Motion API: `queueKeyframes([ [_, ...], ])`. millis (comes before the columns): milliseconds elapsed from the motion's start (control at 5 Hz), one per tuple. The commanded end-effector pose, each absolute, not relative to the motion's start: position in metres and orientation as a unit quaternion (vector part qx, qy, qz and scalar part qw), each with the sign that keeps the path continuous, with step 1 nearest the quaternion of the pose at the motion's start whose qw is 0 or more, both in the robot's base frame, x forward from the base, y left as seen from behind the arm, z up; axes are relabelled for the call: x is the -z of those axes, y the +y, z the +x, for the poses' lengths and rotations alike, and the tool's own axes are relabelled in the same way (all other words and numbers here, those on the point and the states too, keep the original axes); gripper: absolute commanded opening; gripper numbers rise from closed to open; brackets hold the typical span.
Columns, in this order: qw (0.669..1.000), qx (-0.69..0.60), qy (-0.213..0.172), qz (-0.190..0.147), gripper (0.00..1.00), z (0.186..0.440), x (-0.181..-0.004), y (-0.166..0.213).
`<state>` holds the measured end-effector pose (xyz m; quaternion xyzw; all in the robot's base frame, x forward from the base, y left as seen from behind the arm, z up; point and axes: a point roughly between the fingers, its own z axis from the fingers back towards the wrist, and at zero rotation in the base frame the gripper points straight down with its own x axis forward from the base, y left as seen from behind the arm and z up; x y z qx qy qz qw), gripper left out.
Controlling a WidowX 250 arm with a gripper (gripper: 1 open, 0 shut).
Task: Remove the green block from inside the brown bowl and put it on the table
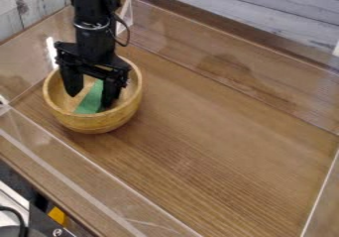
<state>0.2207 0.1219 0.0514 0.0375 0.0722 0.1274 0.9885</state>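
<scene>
Pincer (90, 94) spread open over green block (91, 99); bowl (95, 125) around it.

The desk (232, 127) is big and brown, and it looks like wood. Long lines run along its top, and the brown goes from light to darker in places. The top has a soft shine. A round, light brown bowl (94, 125) sits right on the desk, over on the left side of the picture, near the desk's edge. The bowl stands upright, with its open side up and its flat, thick rim showing.
</scene>
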Motion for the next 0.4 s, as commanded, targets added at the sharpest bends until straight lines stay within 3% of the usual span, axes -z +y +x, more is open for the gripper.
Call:
queueKeyframes([
  [0, 0.989, -0.127, 0.057, 0.042, 0.00, 0.2335, -0.0472, 0.1351],
  [200, 0.990, -0.123, 0.054, 0.040, 0.00, 0.2427, -0.0413, 0.1444],
])
